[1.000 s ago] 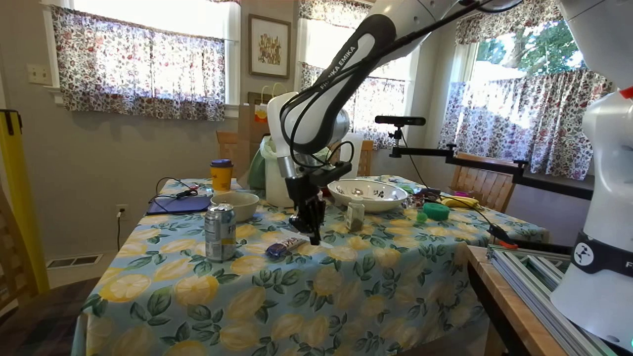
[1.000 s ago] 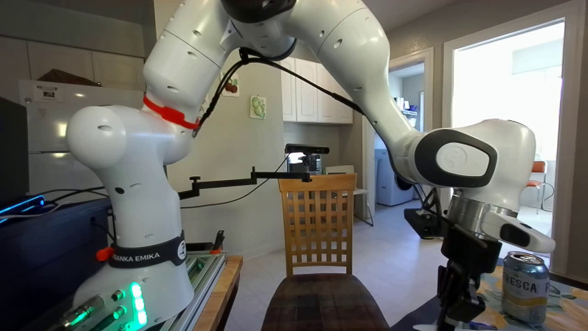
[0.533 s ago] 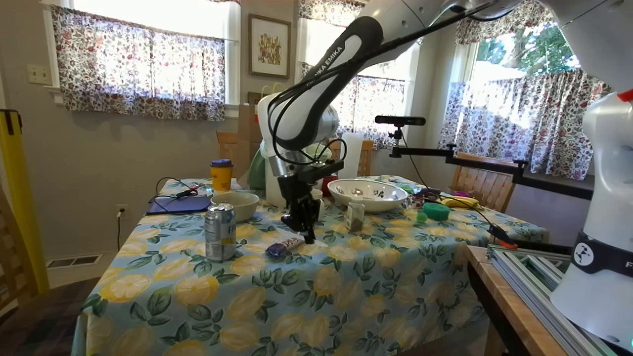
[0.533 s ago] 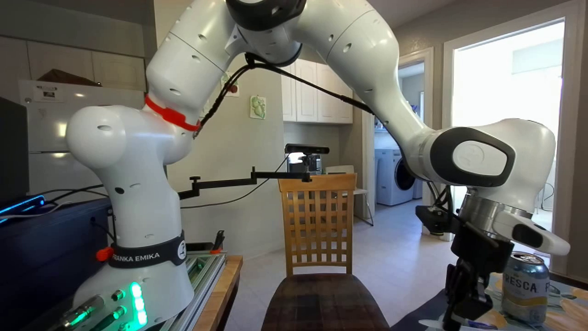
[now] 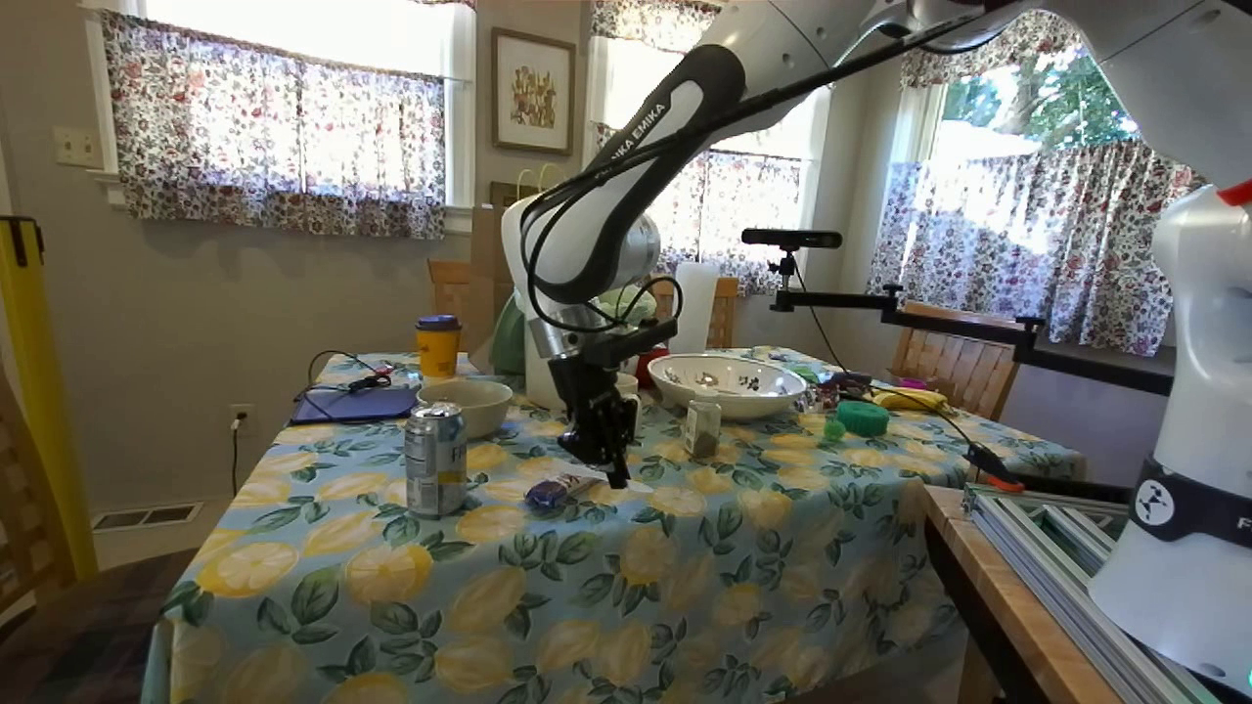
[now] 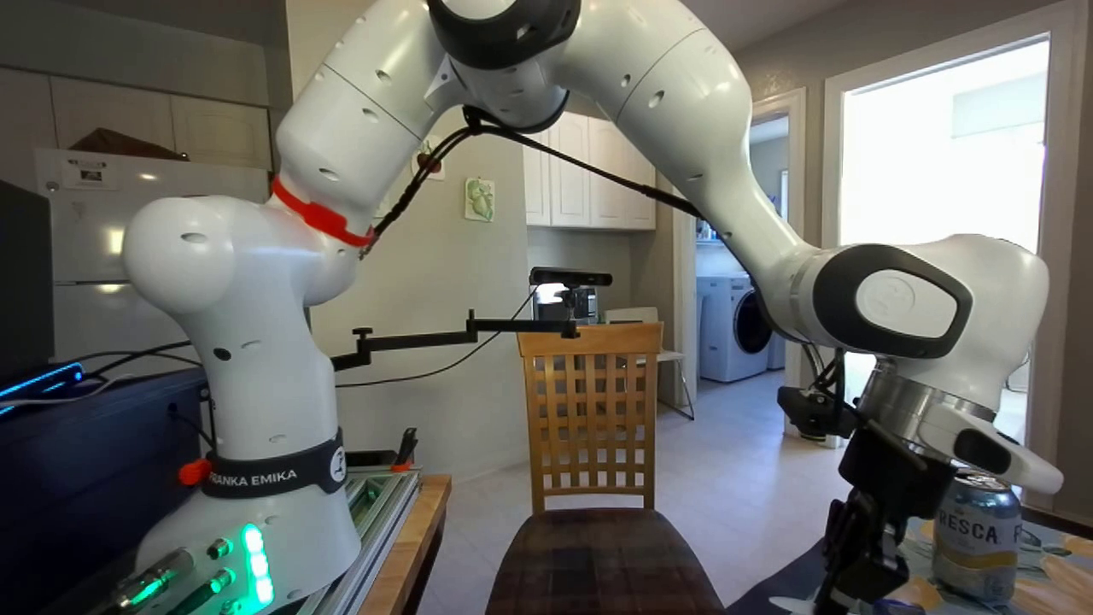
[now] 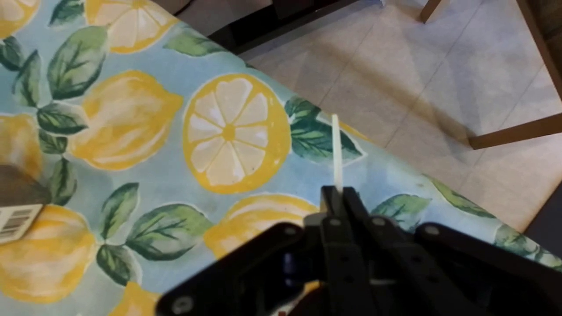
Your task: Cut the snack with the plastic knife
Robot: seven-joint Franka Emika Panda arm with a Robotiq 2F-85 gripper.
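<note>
White plastic, the knife (image 7: 336, 149) is pinched by the gripper (image 5: 617, 479) near the wrapped snack bar (image 5: 554, 492) on the lemon-print tablecloth (image 5: 587, 606); under cutting pressure, it may be twisted by so narrow a hold.

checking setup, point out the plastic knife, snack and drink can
plastic knife (image 7: 336, 151), in the wrist view: the exposed pale strip
snack (image 5: 557, 491), in an exterior view: middle of its wrapper
drink can (image 5: 435, 462), in an exterior view: its side wall
</note>
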